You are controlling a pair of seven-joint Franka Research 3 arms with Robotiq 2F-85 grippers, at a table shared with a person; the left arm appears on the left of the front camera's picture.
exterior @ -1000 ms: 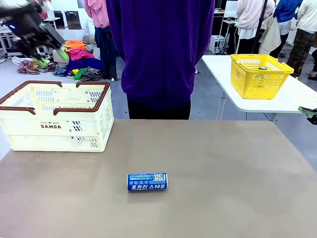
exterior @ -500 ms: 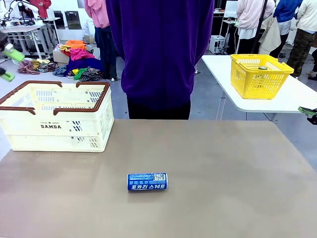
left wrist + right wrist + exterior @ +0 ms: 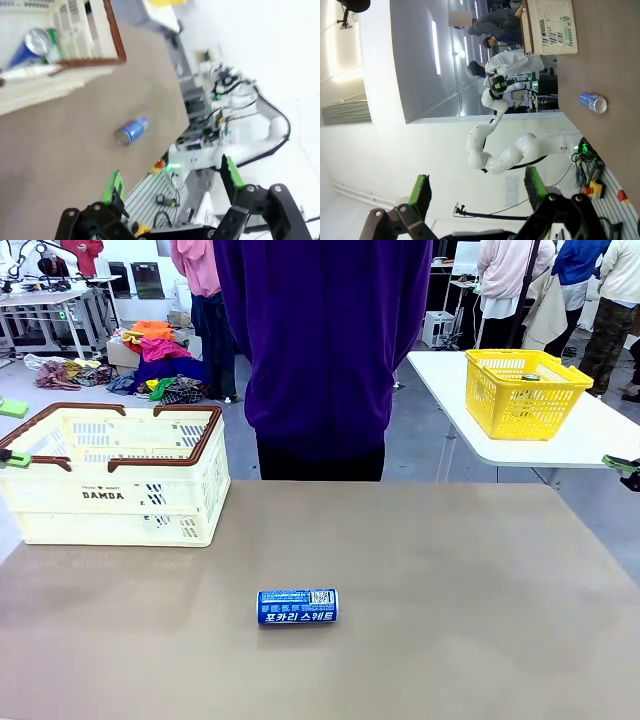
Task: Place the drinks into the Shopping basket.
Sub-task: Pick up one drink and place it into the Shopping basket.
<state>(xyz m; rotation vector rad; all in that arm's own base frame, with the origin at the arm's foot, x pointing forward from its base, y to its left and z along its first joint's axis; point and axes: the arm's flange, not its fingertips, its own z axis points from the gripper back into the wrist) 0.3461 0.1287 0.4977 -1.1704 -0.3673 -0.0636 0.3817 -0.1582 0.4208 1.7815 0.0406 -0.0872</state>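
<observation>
1 can (image 3: 298,606) same spot; L fingers (image 3: 12,408) lower.

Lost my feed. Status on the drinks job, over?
Left gripper, right gripper open, empty. One blue can lying mid-table; two more cans in Shopping basket. Person standing at far edge.

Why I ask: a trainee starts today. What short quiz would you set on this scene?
1. True or false: the blue can stands upright on the table.
2. Pick one: the Shopping basket sits on the robot's A) left, B) right, C) middle.
3. Fill in: the left tool is ___ (open or shut).

Key: 1 false, it lies on its side; 2 A; 3 open.
</observation>
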